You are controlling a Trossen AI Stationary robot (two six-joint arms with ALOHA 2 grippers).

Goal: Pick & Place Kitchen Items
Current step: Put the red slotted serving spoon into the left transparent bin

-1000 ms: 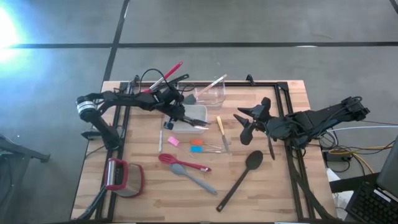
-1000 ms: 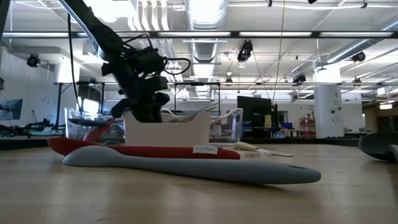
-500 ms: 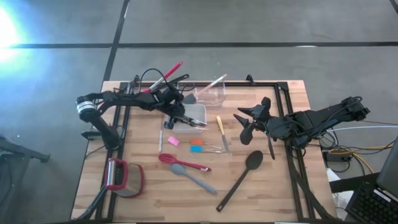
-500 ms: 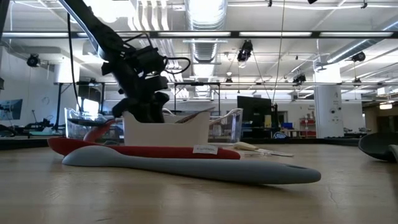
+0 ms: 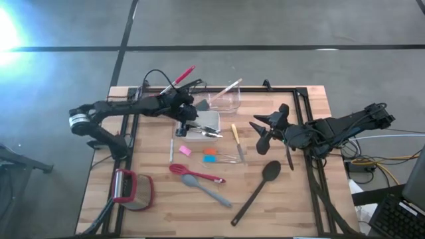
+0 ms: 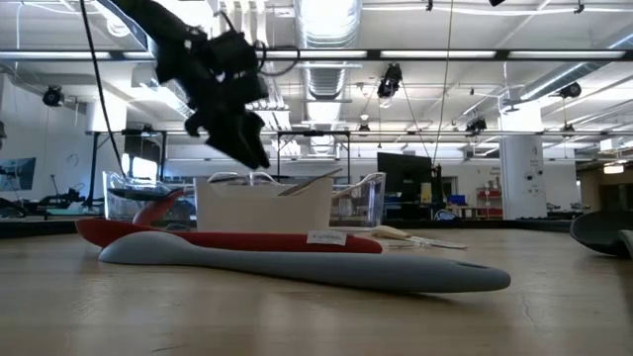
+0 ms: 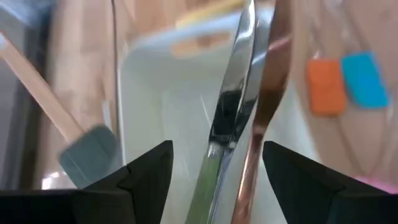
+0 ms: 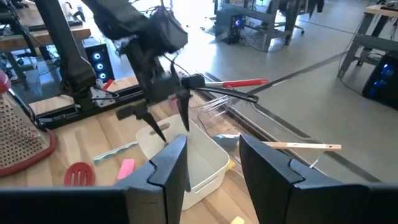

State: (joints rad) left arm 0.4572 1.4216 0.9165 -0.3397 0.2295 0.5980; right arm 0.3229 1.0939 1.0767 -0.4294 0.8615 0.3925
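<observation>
My left gripper (image 5: 189,119) hangs open and empty above the near-left part of the white square dish (image 5: 214,119); in the low view it (image 6: 247,150) is clear of the dish rim (image 6: 262,203). Between its fingers in the left wrist view (image 7: 217,165), metal utensils (image 7: 233,106) lie in the dish, handles leaning on the rim. A red slotted spoon, grey-blue spatula (image 5: 207,189), black spoon (image 5: 259,186), yellow-handled knife (image 5: 235,136) and pink, orange and blue pieces (image 5: 209,158) lie on the table. My right gripper (image 5: 262,129) waits open at the right.
A clear tub (image 5: 224,99) holding a wooden-handled spatula stands behind the dish. A red-handled tool (image 5: 179,78) and a black turner lie at the far left. The red-and-grey gadget (image 5: 133,189) sits near the front left corner. A black frame (image 5: 305,133) runs along the table's edges.
My left gripper has risen out of the white dish and drawn slightly toward the table's far left. The metal utensils stay lying in the dish.
</observation>
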